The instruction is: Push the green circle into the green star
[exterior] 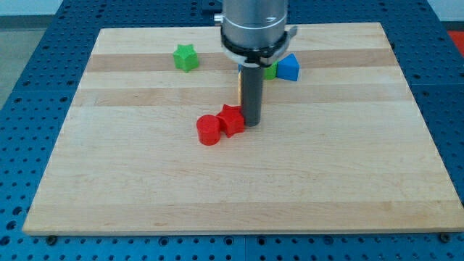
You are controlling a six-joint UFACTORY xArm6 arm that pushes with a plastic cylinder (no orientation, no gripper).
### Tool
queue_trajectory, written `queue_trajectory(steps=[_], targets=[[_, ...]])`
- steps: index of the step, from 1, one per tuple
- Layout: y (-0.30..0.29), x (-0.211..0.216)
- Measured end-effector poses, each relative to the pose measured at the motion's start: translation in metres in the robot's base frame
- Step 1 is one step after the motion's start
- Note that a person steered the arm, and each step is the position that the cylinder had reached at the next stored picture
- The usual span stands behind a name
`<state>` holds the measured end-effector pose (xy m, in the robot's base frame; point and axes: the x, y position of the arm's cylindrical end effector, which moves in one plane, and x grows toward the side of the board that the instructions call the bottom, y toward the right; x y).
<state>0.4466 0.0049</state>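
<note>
No fingers on this rig. My tip (252,122) touches red star (232,119). Green circle (270,71) hides behind rod, top edge; approach from its right, push left toward green star (185,57).

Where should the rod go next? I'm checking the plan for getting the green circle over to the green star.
Probably lift my tip clear of the red blocks it touches and bring it round to the right of the green circle, which peeks out behind the rod beside the blue block. The green star lies toward the view's left, so the push must go leftward.
</note>
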Motion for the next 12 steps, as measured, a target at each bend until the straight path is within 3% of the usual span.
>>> queue_trajectory(steps=[1,3,7,12], targets=[[0.006,0.000],[0.088,-0.036],[0.044,-0.111],[0.067,-0.197]])
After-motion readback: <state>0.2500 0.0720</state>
